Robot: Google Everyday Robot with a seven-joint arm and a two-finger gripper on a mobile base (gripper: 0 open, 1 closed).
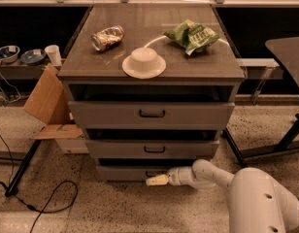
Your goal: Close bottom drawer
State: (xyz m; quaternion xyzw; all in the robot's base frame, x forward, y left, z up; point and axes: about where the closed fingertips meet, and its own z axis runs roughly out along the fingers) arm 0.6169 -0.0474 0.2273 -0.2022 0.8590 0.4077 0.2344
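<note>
The bottom drawer (125,173) is the lowest of three grey drawers in the cabinet. Its low front panel sits close under the middle drawer (152,148), with only a thin dark gap above it. My gripper (154,180) reaches in from the right on a white arm, and its yellowish tips lie against the drawer front right by the small dark handle (153,173). The handle is partly hidden behind the gripper.
The cabinet top (140,38) carries a crushed can (107,37), an upturned white bowl (143,62) and a green chip bag (192,34). A cardboard box (48,106) and a black cable (47,198) lie at the left. A table leg (280,144) stands at the right.
</note>
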